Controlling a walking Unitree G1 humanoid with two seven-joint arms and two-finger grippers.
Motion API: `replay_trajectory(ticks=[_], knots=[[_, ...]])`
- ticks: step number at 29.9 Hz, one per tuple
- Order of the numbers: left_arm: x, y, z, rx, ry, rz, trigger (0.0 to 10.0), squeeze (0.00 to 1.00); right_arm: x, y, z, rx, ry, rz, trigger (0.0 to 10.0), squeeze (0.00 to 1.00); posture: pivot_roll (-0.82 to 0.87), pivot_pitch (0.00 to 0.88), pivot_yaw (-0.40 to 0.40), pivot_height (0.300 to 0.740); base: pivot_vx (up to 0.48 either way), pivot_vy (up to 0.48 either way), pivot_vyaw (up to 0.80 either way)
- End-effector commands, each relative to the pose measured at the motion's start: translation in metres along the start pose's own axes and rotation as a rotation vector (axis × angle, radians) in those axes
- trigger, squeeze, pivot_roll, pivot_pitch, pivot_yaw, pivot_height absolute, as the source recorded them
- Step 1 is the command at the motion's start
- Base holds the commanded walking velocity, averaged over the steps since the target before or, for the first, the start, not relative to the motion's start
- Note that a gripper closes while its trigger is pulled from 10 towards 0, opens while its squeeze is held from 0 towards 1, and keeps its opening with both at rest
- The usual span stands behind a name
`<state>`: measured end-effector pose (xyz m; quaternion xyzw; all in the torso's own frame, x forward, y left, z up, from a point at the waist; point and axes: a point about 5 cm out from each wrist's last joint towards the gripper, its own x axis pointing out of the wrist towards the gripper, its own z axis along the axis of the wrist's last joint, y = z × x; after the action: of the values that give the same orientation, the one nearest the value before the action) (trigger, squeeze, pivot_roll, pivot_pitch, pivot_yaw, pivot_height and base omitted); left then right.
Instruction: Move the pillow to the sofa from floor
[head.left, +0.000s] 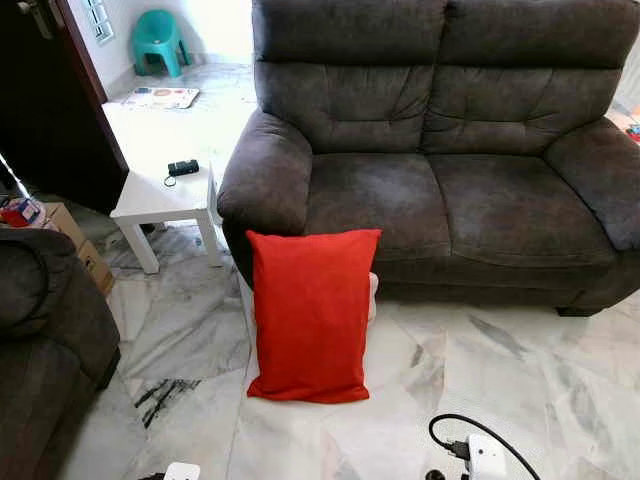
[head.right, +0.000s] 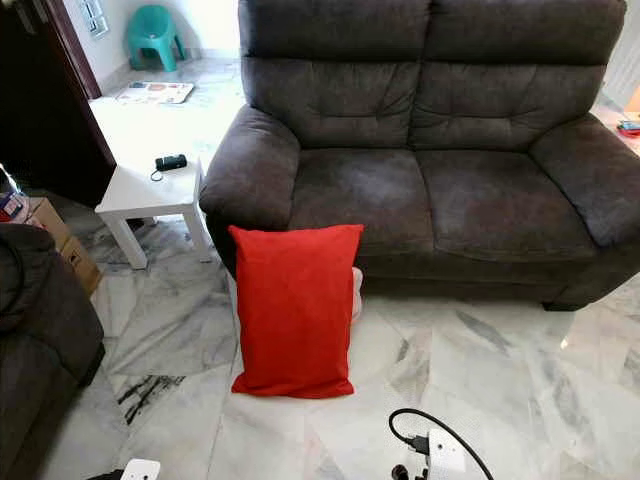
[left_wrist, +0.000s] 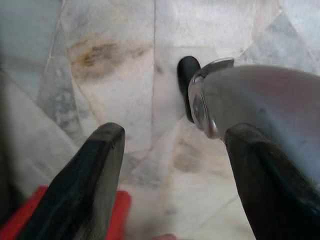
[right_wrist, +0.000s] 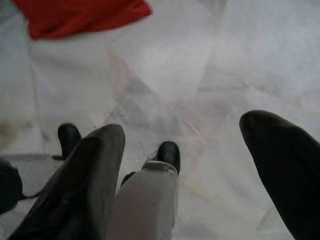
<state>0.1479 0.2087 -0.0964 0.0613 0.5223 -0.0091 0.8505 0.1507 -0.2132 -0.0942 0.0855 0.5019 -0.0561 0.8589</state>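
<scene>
Rectangular red fabric pillow (head.left: 312, 314) stands on marble floor (head.left: 500, 380) against dark grey two-seat sofa (head.left: 440, 190), ahead of both spread-fingered grippers, left gripper (left_wrist: 172, 165) and right gripper (right_wrist: 185, 165)

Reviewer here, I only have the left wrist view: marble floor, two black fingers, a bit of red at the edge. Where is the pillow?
Observer: The red pillow stands on the floor, leaning against the front of the dark sofa.
Operator: Anything on the seat cushions?
Observer: Nothing lies on them.
Operator: What is beside the sofa?
Observer: A small white table with a black object on it.
Operator: And the right gripper?
Observer: The right gripper hangs open above the floor.
</scene>
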Motion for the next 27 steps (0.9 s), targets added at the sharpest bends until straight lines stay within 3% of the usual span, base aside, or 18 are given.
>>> replay_trajectory(ticks=[1,8,27], knots=[[-0.0002,-0.0034,-0.0039,-0.001,0.010,-0.018,10.0,0.00,0.0010,0.0028,0.0061,-0.002,-0.021,0.014,10.0,0.00,-0.07,0.000,-0.008,0.740,0.000,0.000,0.80],[-0.0002,-0.0034,-0.0041,0.003,0.012,-0.020,10.0,0.00,0.0009,0.0031,0.0058,-0.007,-0.017,0.023,10.0,0.00,-0.07,0.000,-0.008,0.740,0.000,0.000,0.74],[-0.0002,-0.0038,-0.0042,0.015,0.014,-0.022,10.0,0.00,0.0007,0.0023,0.0061,0.042,-0.038,0.011,10.0,0.00,-0.07,0.000,-0.010,0.740,0.000,0.000,0.00]])
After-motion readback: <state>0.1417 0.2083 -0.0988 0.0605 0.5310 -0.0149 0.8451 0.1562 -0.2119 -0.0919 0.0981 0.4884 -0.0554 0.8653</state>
